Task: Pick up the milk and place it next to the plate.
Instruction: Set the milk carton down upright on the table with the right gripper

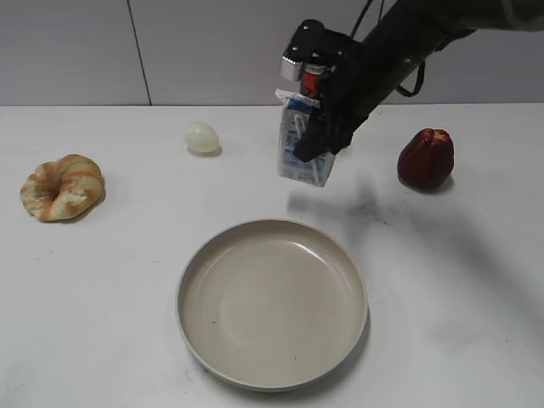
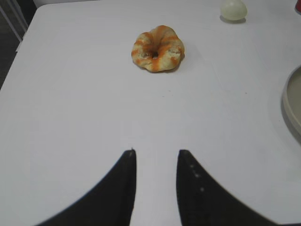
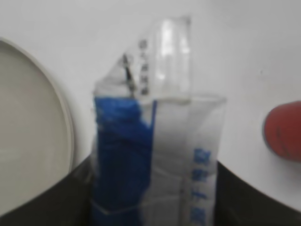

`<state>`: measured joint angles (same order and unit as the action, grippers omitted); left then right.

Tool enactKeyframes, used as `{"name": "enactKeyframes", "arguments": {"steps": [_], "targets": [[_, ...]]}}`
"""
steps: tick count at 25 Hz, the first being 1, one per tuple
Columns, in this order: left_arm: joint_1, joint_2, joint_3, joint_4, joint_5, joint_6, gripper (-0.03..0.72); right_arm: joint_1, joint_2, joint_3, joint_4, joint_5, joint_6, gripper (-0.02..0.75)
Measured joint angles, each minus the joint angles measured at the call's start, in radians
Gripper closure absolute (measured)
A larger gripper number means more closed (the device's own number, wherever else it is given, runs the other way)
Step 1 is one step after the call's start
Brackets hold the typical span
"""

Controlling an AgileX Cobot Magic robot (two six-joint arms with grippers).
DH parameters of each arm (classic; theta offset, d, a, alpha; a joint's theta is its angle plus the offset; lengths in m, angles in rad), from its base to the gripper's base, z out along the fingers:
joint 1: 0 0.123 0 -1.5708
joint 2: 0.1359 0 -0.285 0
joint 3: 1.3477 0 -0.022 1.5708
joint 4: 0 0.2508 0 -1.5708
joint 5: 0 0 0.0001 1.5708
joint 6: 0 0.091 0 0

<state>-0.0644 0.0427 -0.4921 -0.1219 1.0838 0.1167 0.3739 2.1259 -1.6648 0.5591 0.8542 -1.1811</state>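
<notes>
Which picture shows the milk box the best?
The exterior view: the whole milk carton hangs tilted in the right gripper, above the table. The right wrist view shows it huge but blurry and cut off. The left wrist view doesn't show it.

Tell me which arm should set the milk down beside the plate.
Right. The right gripper already holds the milk in the air just behind the plate; the left gripper is empty, near the pastry.

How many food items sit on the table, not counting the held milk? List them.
4: a striped bread ring at far left, a pale egg at the back, a red fruit at right. The fourth, a red drink can at the back, is mostly hidden behind the right gripper.
</notes>
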Motion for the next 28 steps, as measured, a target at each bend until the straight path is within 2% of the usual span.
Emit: {"name": "enactKeyframes", "arguments": {"steps": [10,18,20,25,28], "targets": [[0.000,0.000,0.000,0.000,0.000,0.000,0.459,0.100,0.049,0.000,0.003,-0.041,-0.122,0.428],[0.000,0.000,0.000,0.000,0.000,0.000,0.459,0.106,0.106,-0.001,-0.024,-0.051,-0.135,0.423],[0.000,0.000,0.000,0.000,0.000,0.000,0.459,0.106,0.110,-0.001,-0.026,-0.057,-0.136,0.387],[0.000,0.000,0.000,0.000,0.000,0.000,0.459,0.106,0.105,-0.003,0.005,-0.070,-0.136,0.206],[0.000,0.000,0.000,0.000,0.000,0.000,0.459,0.106,0.074,-0.003,0.023,-0.070,-0.128,0.152]]}}
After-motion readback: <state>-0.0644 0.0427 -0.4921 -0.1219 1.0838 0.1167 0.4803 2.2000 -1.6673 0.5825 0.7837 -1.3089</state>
